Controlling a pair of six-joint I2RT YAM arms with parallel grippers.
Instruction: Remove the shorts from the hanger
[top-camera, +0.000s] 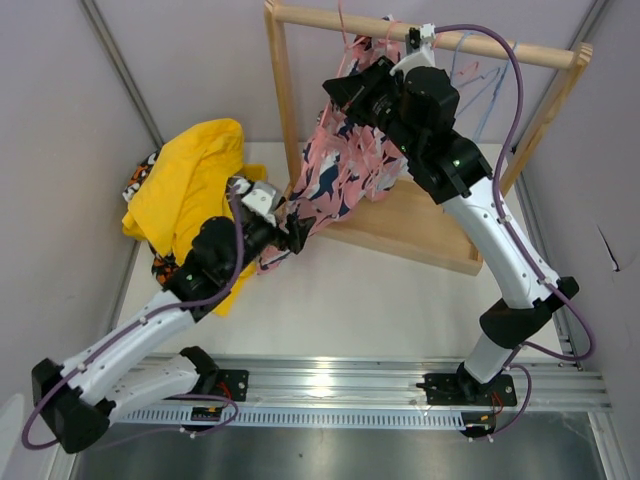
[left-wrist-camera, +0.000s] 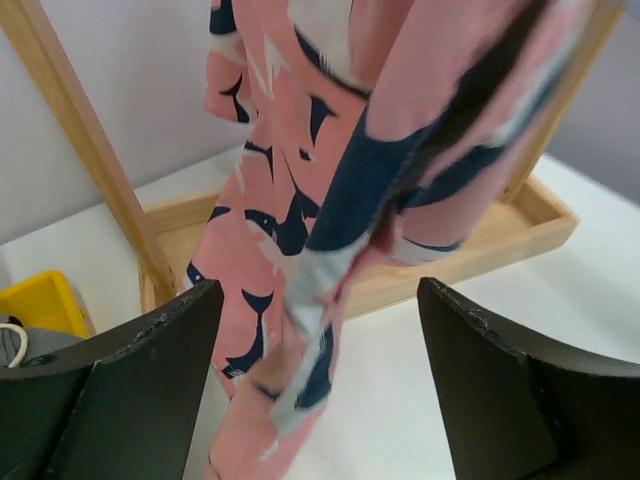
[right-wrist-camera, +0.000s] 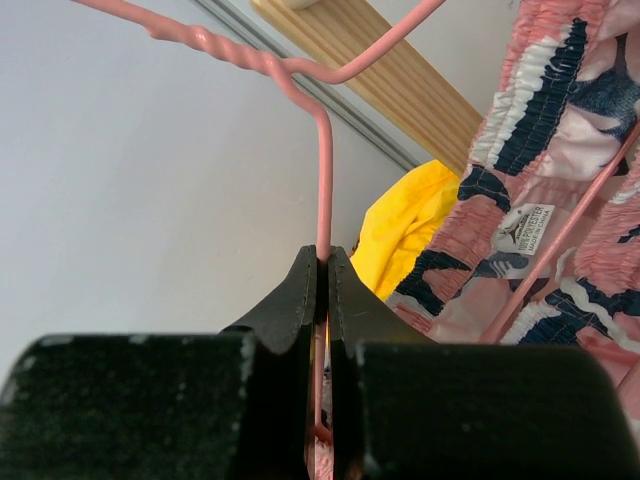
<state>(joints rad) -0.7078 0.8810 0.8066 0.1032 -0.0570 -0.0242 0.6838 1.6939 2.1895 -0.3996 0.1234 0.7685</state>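
The pink shorts with navy-and-white shark print (top-camera: 340, 175) hang on a pink wire hanger (right-wrist-camera: 322, 170) at the wooden rack. My right gripper (top-camera: 345, 95) is shut on the hanger's wire just below its twisted neck (right-wrist-camera: 323, 262). My left gripper (top-camera: 290, 232) is open, with the shorts' lower leg (left-wrist-camera: 300, 300) hanging between its fingers (left-wrist-camera: 150, 380) without being pinched. The yellow shorts (top-camera: 195, 180) lie in a pile at the left, with the camouflage shorts (top-camera: 140, 182) peeking out beneath. The grey shorts peek out beside the yellow ones, and the black shorts are out of view.
The wooden rack (top-camera: 285, 110) has a top rail and a tray-like base (top-camera: 420, 230) at the back. Empty blue and pink hangers (top-camera: 480, 80) hang on the rail's right part. Grey walls close in on both sides.
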